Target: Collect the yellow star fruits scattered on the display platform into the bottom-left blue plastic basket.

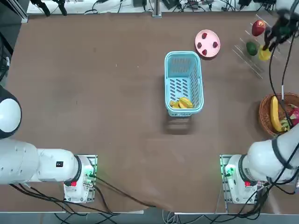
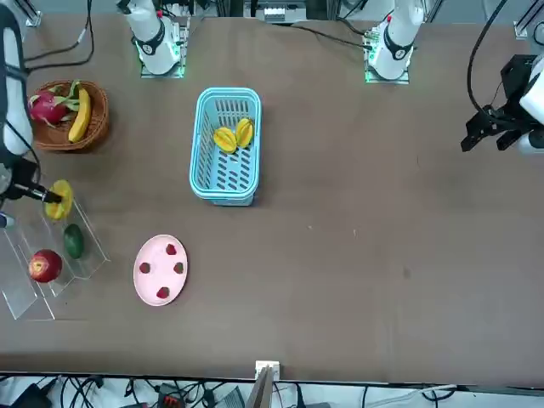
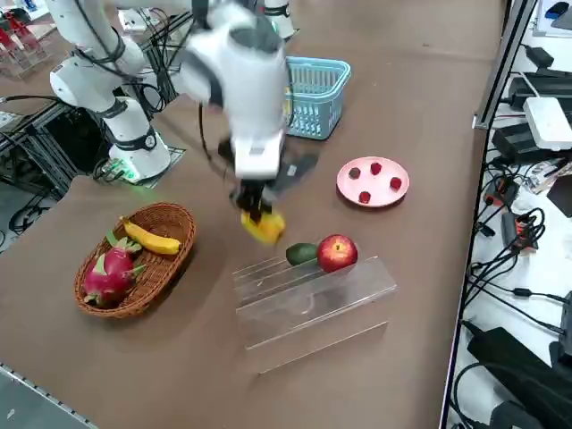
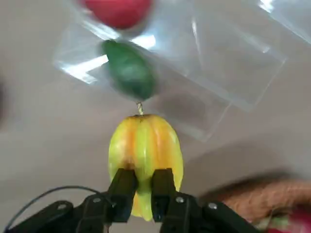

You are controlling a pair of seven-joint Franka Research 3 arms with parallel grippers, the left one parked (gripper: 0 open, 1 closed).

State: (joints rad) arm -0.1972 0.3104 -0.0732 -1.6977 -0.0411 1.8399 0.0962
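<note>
Brown table (image 1: 93, 93): 2 star fruits (image 1: 181, 102) in blue basket (image 1: 183, 60); right claw (image 4: 142, 183) grips 3rd (image 4: 145, 145).

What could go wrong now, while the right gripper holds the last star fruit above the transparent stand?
1. The right gripper pinches the star fruit only at one narrow end, so it may swing or slip out on the way.
2. The green fruit and red apple sit close by on the display platform; a low pass could knock them off.
3. The blue plastic basket already holds two star fruits; a careless drop could bounce out.
</note>
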